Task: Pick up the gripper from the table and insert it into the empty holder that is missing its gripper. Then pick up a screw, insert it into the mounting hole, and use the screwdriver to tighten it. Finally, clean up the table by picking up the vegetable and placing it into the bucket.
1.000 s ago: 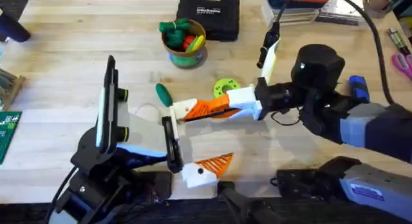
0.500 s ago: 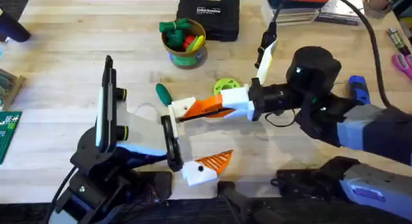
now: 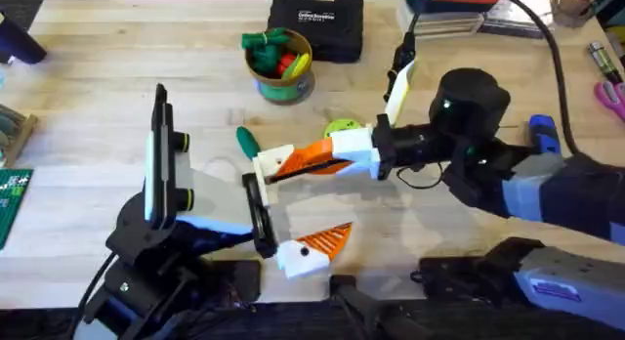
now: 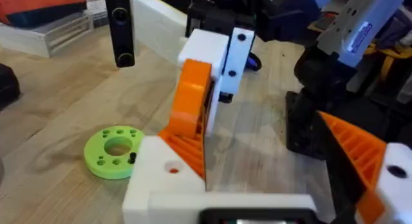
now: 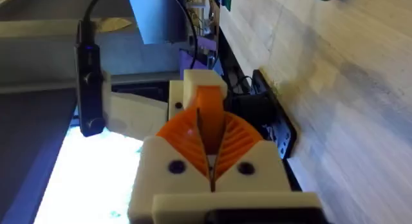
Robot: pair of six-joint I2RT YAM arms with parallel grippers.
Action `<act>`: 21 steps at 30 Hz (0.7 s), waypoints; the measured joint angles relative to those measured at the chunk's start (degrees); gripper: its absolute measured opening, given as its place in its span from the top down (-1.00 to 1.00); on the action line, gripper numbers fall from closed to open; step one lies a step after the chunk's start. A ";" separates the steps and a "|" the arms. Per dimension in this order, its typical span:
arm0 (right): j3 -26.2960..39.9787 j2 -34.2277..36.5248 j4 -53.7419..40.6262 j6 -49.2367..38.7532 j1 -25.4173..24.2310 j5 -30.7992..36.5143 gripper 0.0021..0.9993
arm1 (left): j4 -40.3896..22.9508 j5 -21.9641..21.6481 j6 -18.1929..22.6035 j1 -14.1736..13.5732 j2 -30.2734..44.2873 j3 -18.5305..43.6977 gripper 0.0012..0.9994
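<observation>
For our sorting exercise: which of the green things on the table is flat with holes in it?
The round light-green disc. The dark green vegetable is a solid oblong, and the bucket stands upright with green, red and yellow things in it.

On my wooden tabletop (image 3: pixel 98 76) a flat black case (image 3: pixel 317 25) lies at the far edge. A green disc with holes (image 3: pixel 340 130) rests near the middle. A green circuit board (image 3: pixel 12 203) sits at the left edge, and pink-handled scissors (image 3: pixel 611 94) at the right.
</observation>
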 joint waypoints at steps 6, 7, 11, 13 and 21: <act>0.00 0.00 0.00 0.02 0.00 0.00 0.98 | 0.00 0.00 0.00 0.00 0.00 0.00 -0.97; 0.00 0.00 0.00 0.08 0.00 0.00 0.97 | 0.00 0.00 0.00 0.00 0.00 0.00 -0.97; 0.00 0.02 -0.02 0.39 0.00 0.00 0.90 | 0.00 0.02 0.02 0.00 0.00 0.00 -0.97; 0.00 0.00 -0.02 0.44 0.00 0.00 0.86 | 0.00 0.02 0.02 0.00 0.00 0.00 -0.97; 0.00 0.07 -0.04 0.37 0.00 0.20 0.81 | 0.00 0.00 0.04 0.00 0.00 0.00 -0.97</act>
